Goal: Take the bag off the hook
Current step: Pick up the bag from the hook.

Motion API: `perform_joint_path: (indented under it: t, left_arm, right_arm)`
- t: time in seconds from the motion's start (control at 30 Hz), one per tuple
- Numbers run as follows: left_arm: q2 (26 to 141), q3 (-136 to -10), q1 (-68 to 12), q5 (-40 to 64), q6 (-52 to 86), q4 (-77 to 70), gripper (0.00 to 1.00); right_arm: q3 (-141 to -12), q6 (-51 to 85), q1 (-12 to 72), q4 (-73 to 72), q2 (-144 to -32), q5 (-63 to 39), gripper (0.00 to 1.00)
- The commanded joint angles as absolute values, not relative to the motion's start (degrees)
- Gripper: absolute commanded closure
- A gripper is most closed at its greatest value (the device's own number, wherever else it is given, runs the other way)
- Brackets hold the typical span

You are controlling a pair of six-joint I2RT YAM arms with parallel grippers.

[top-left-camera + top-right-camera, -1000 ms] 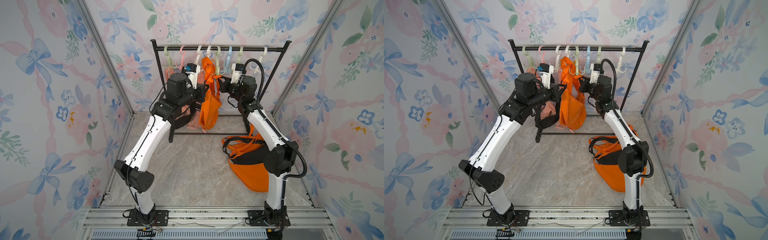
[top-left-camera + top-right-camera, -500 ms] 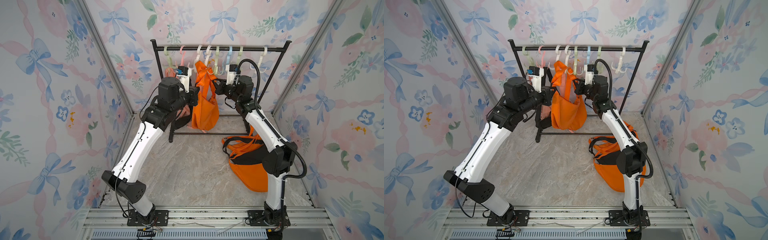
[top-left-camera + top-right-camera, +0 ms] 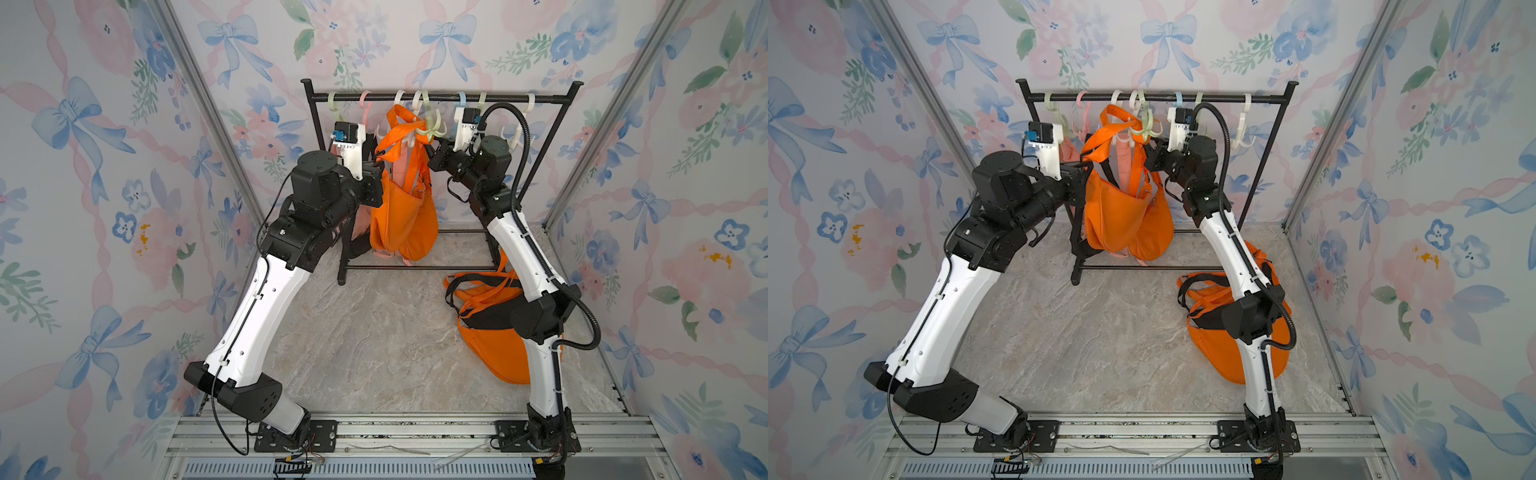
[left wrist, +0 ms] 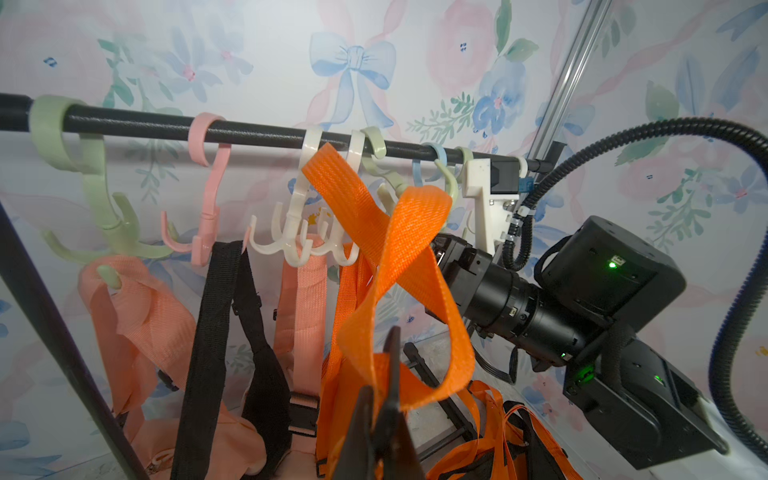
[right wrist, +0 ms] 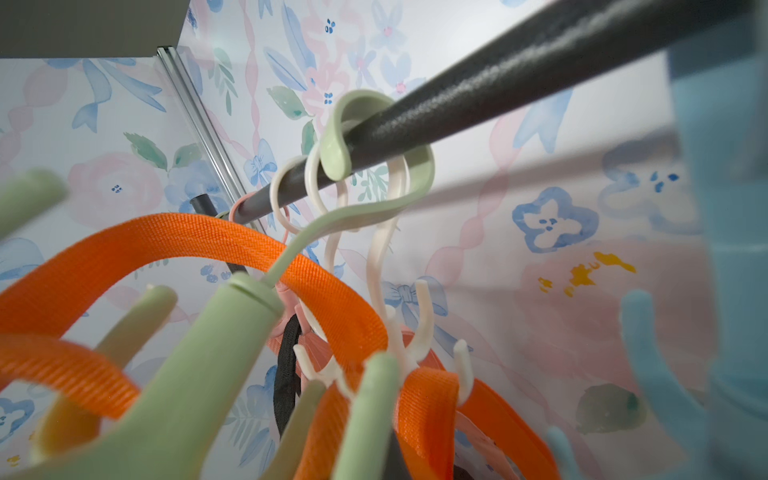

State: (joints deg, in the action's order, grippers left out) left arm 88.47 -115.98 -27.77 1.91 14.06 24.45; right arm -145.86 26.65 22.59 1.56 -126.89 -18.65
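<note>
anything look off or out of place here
Yes. The middle green hook hangs slanted off the rail instead of straight down, with the strap of the hanging orange bag twisted over it. A second orange bag lies crumpled on the floor beside the right arm.

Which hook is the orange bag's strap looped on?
The middle green hook, tilted beside the right gripper; the orange strap wraps its prongs, not the other green hooks.

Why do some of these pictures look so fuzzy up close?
Right wrist view: the green hook and blue hook sit too near the lens, so they blur; the rail is sharper. Left wrist view: the orange strap is crisp. Both top views: evenly lit and sharp throughout.
</note>
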Motion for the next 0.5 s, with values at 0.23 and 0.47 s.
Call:
perform_joint_path:
  t: [0.23, 0.47]
  left_arm:
    - [94.4, -120.6, -27.7, 4.6, 12.5, 23.6, 1.0]
    - [106.8, -135.0, -27.6, -0.3, 7.8, 24.9, 1.0]
  right_arm:
    - [-127.7, 32.7, 18.8, -7.1, -118.5, -14.1, 1.0]
    - [-122.6, 34.2, 17.4, -8.7, -116.6, -13.9, 1.0]
